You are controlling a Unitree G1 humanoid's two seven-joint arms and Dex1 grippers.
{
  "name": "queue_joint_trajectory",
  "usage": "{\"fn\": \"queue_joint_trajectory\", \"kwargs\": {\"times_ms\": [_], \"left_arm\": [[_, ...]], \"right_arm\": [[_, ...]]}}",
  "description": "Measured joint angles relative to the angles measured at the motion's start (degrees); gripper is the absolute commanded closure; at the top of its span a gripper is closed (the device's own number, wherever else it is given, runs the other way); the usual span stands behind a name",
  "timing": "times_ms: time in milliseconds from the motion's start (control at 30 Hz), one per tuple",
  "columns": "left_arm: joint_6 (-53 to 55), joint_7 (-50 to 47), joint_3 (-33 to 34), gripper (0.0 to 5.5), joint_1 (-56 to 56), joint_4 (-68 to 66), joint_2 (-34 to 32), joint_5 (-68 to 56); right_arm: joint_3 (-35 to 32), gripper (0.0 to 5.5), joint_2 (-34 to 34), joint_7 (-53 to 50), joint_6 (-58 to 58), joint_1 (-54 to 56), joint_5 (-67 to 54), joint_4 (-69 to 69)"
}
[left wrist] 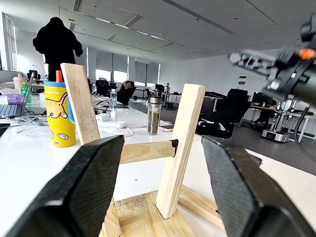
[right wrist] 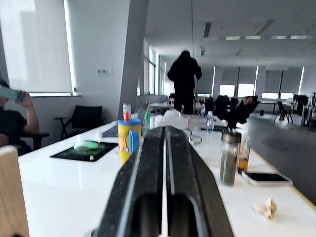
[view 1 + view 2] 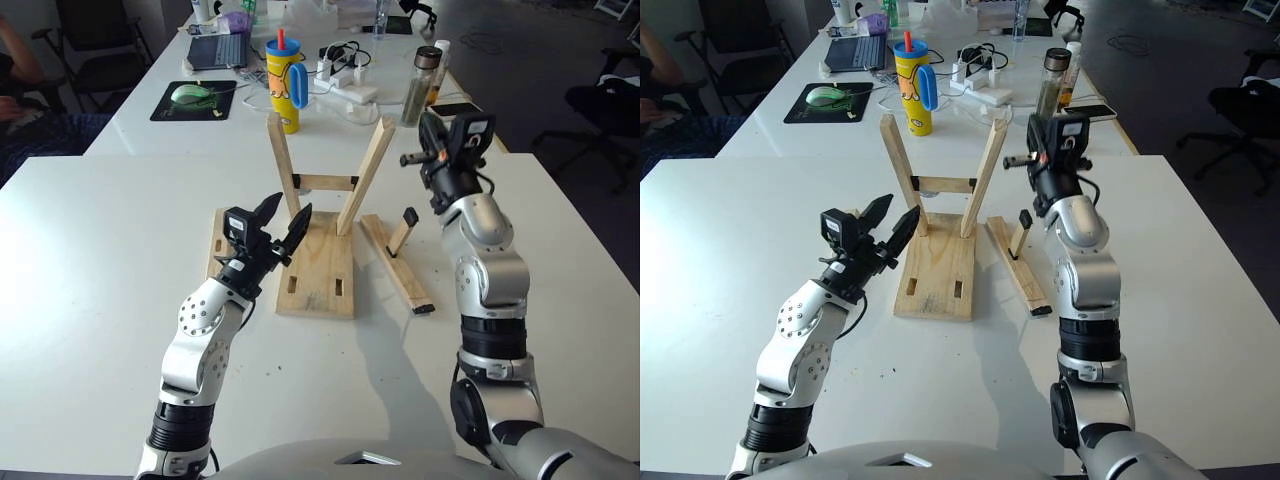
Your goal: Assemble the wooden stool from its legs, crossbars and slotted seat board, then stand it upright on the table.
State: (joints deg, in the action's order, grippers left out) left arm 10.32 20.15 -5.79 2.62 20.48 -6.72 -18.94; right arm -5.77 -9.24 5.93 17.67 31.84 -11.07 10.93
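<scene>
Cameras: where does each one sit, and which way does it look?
Left eye view: on the head, looking forward and down at the seat board and upright legs on the table; both arms show.
Right eye view: beside it, same scene, same arms.
Left wrist view: on the left wrist, looking through the open left gripper at the legs.
Right wrist view: on the right wrist, looking along the shut right gripper across the table.
Shared: both wrist views catch the yellow cup.

No words or numbers can be read from here. The cup [image 3: 284, 88] on the far table bears a cartoon figure, not lettering; the bottle [image 3: 423, 85] and laptop [image 3: 217, 50] show nothing legible.
</scene>
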Motion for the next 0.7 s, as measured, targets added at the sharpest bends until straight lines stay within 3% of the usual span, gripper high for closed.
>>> {"fn": "queue_joint_trajectory", "kwargs": {"times_ms": [100,233,333,700], "left_arm": [[-0.04,-0.15,-0.09,2.58,-0.04,0.00,0.23,0.01],[-0.13,-0.23,-0.35,2.58,-0.08,0.01,0.38,0.04],[-0.22,-0.19,-0.35,2.58,-0.10,-0.05,0.45,0.01],[-0.75,-0.26,0.07,2.58,-0.11,-0.09,0.63,0.24]], "right_arm": [[0.54,5.49,-0.14,0.14,-0.91,0.44,0.77,0.60],[4.73,5.49,0.12,-1.24,9.23,-6.35,4.12,-7.18],[6.52,5.49,0.27,-0.95,10.03,-7.96,4.47,-7.88],[1.88,5.49,0.10,2.01,3.59,-6.15,1.48,-7.67]]}}
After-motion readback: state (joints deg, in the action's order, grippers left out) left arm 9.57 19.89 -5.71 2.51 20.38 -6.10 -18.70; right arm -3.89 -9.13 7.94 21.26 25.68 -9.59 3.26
